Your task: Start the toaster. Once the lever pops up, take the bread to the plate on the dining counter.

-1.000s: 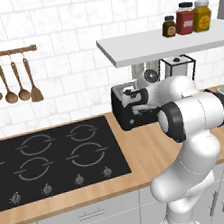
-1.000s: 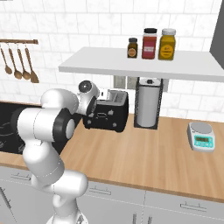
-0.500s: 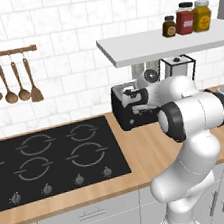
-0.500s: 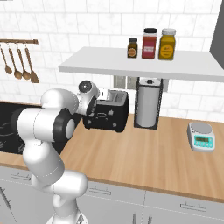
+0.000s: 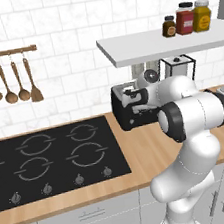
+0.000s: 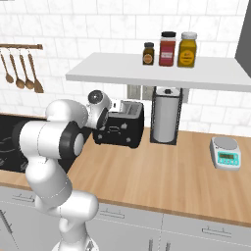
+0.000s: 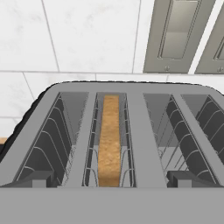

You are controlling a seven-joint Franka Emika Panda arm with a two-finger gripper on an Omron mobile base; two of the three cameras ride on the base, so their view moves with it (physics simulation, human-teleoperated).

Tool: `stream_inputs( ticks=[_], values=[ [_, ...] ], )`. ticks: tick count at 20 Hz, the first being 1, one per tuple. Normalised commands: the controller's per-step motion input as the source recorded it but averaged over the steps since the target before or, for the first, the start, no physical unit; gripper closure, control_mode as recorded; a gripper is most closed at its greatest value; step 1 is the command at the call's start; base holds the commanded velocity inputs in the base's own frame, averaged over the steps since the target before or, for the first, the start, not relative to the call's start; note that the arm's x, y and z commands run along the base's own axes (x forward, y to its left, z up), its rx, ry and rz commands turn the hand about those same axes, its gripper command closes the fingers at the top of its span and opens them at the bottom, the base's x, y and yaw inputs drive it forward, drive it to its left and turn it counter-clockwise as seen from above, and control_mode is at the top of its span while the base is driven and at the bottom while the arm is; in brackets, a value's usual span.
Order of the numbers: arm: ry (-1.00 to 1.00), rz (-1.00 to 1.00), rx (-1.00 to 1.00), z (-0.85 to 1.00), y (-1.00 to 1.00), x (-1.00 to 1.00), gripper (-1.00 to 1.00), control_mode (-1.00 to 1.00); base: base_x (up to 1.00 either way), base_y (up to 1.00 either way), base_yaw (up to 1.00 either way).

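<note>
Utensil rail point(image 5: 4, 52): fixed to the tiled wall at far left in the left base view; wooden spoons and a spatula point(image 5: 33, 80) are hung from it.
Hob point(image 5: 50, 160): a black cooktop set into the wood worktop point(image 6: 162, 176), left of the toaster.
Toaster point(image 6: 120, 128): black and boxy, stood on the worktop against the tiled wall, below the left end of the white shelf point(image 6: 157, 73). In the hand view its silvery top point(image 7: 135, 131) is seen from close above, with wire guides in all four slots.
Bread point(image 7: 109, 140): one tan slice, held upright on edge in the second slot from the left as the hand view shows it — sunk inside the slot, its top edge not above the toaster's rim. The other slots have nothing but their wire guides.
Gripper point(image 5: 132, 99): poised at the toaster's top, partly hidden by the arm's own body in both base views; the jaws are spread to their widest and nothing is held between them. Whether the toaster is touched cannot be told.
Shelf contents: three jars stood in a row — a small dark jar point(image 6: 148, 53), a red jar point(image 6: 167, 48) and an amber jar point(image 6: 188, 49), close together.
Paper-towel holder point(image 6: 166, 117): a black frame with a white roll stood inside it, just right of the toaster.
Kitchen scale point(image 6: 225, 153): placed on the worktop at far right, well apart from the toaster.
</note>
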Motion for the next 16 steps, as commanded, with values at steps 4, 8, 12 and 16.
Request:
stream_inputs(
  ticks=[4,8,12,16],
  values=[
    [0.0,0.0,0.0,0.0,0.0,0.0,-1.0,-1.0,0.0,0.0,0.0],
    [0.0,0.0,0.0,0.0,0.0,0.0,-1.0,-1.0,0.0,0.0,0.0],
    [0.0,0.0,0.0,0.0,0.0,0.0,-1.0,-1.0,0.0,0.0,0.0],
    [0.0,0.0,0.0,0.0,0.0,0.0,-1.0,-1.0,0.0,0.0,0.0]
  ],
)
